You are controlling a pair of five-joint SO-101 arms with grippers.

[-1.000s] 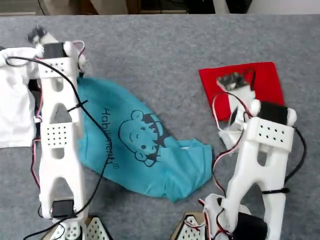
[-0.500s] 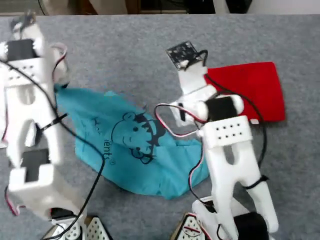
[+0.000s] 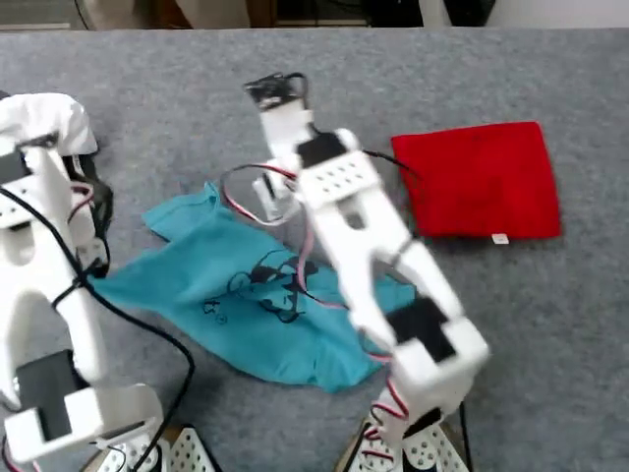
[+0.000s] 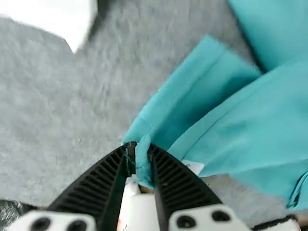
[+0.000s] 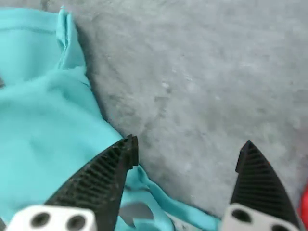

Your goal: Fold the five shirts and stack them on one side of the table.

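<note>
High view: since half a second ago, the right arm (image 3: 364, 236) has swung off the folded red cotton shirt (image 3: 482, 182) toward 10 o'clock. It now stretches diagonally across the crumpled teal cotton shirt with a dark cartoon print (image 3: 216, 295). The left arm (image 3: 39, 285) has pulled back toward 7 o'clock. One corner of the teal shirt has been drawn out with it to a point at the garment's 9 o'clock side. The teal shirt lies wrinkled and unfolded in the middle of the grey felt-covered table (image 3: 550, 324). The red shirt is a neat rectangle at 2 o'clock from it, just clear of it.

Left wrist view: the left gripper (image 4: 139, 149) has its ribbed black fingers pinched narrow on a folded edge of the teal shirt.

Right wrist view: the right gripper (image 5: 187, 149) has its fingers spread wide, holding nothing. One finger is over the teal shirt's edge and the other over bare table.
</note>
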